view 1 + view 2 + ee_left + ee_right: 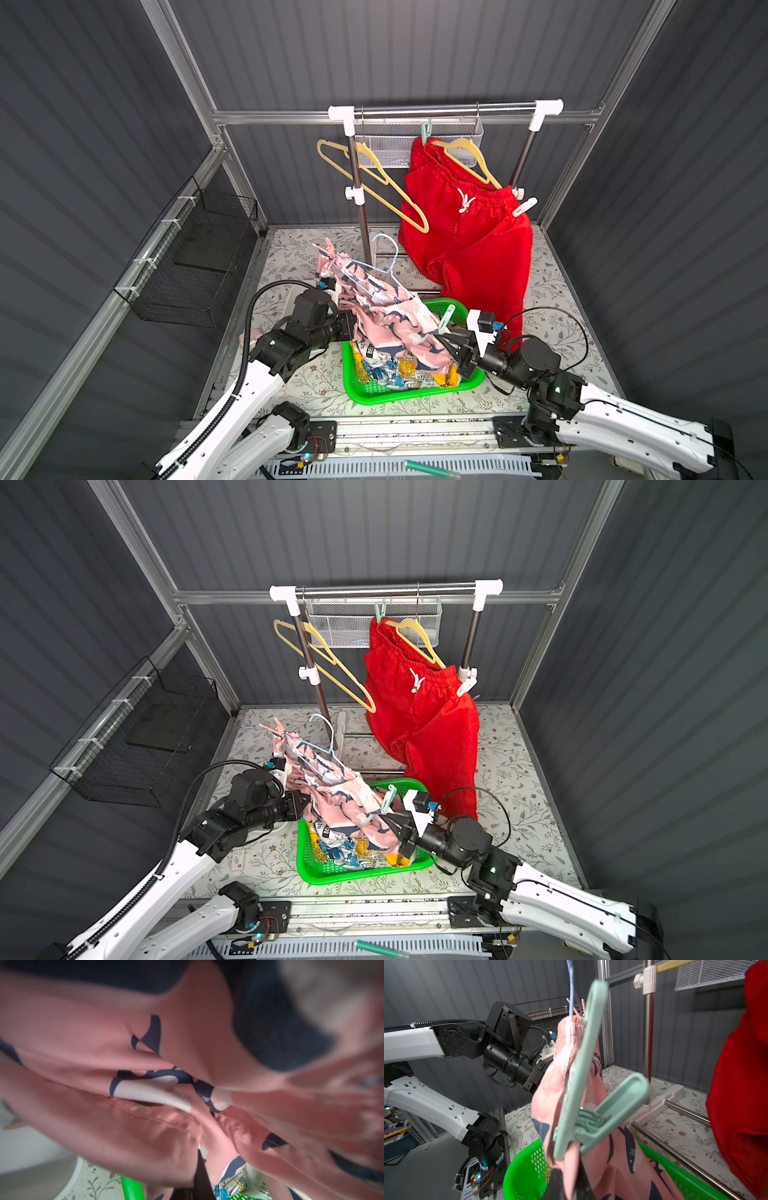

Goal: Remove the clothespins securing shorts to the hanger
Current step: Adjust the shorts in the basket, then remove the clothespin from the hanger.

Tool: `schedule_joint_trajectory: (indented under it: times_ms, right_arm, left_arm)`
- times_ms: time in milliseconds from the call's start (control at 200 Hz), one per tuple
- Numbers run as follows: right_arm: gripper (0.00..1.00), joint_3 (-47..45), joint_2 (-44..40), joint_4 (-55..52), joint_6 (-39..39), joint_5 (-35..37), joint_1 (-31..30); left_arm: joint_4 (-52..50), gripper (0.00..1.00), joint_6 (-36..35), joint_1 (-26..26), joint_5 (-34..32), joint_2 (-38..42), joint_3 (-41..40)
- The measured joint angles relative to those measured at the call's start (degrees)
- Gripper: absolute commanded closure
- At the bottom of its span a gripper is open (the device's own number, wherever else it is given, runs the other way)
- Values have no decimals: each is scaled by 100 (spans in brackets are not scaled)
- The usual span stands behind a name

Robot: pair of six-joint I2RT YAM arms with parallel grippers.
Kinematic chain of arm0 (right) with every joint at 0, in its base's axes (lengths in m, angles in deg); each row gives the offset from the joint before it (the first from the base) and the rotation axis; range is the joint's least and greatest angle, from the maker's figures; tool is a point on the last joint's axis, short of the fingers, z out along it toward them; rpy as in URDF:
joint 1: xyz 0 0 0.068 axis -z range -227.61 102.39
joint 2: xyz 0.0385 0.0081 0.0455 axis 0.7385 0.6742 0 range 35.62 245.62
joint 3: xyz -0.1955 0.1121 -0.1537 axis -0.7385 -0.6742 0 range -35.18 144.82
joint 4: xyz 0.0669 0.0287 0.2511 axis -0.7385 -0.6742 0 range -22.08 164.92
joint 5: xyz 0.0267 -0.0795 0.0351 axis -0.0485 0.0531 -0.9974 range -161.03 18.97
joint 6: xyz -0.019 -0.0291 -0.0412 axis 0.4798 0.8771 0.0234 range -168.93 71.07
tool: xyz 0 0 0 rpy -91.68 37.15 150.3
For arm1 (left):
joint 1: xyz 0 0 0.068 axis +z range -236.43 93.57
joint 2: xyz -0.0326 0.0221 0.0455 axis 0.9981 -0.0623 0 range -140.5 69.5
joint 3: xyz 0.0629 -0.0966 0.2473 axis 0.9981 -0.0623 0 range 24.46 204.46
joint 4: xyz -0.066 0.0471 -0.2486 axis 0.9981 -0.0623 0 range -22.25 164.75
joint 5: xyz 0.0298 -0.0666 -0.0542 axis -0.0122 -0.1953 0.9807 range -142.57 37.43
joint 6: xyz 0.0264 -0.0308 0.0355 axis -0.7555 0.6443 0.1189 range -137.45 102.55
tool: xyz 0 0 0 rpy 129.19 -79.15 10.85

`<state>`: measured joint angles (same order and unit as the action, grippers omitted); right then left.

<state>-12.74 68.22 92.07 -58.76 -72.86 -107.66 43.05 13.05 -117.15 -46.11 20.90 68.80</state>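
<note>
Two pairs of shorts meet at the green basket [374, 397]. The white printed shorts [390, 370] lie crumpled inside it, and the pink shorts [386, 316] hang above, their lower folds sagging onto that pile. Behind the rack, the white mesh basket [399, 143] hangs at the back wall. I cannot make out what it holds. The black wire basket [195, 266] is fixed to the side wall.

My left gripper [200, 1176] is buried in the pink cloth, clenched, with the folds gathering at its tip. My right gripper [571, 1182] is pinched tight on a bunch of the same pink fabric, just below the mint clothespin [583, 1076].

That pin bites the pink shorts with its clamping end down. Its long axis stands nearly upright, and its two handles splay upward. A pink clothespin [328, 247] sits at the far, higher corner of the pink shorts beside the blue hanger [384, 266], pointing up and away from me.

The red shorts [469, 232] hang on a yellow hanger [469, 160], pinned by a second mint clothespin [426, 133] and a white clothespin [524, 206].
</note>
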Motion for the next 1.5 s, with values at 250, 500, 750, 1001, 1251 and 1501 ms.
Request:
schedule_joint_trajectory:
  times_ms: [250, 500, 750, 1001, 1251, 1501]
  right_arm:
    - [100, -96, -291, -748, -210, -11, -28]
    - [100, -385, -452, -1165, -190, 118, -264]
    - [100, -531, -953, -1257, 55, 247, -280]
    - [100, -903, -1513, -1252, 293, 334, -284]
    - [100, -1137, -1650, -1185, 621, 402, -291]
    - [100, -1255, -1729, -1091, 966, 586, -363]
  left_arm:
    - [400, 68, 122, 0, 481, -195, -372]
    - [-26, 37, 162, 0, 452, -92, -254]
    - [-1137, 29, 282, 0, -44, 341, 415]
    - [-1906, 25, 601, 0, -527, 275, 1534]
    - [-2238, 24, 992, 0, -1093, -363, 2796]
    - [-2839, 20, 1484, 0, -1598, -1670, 4039]
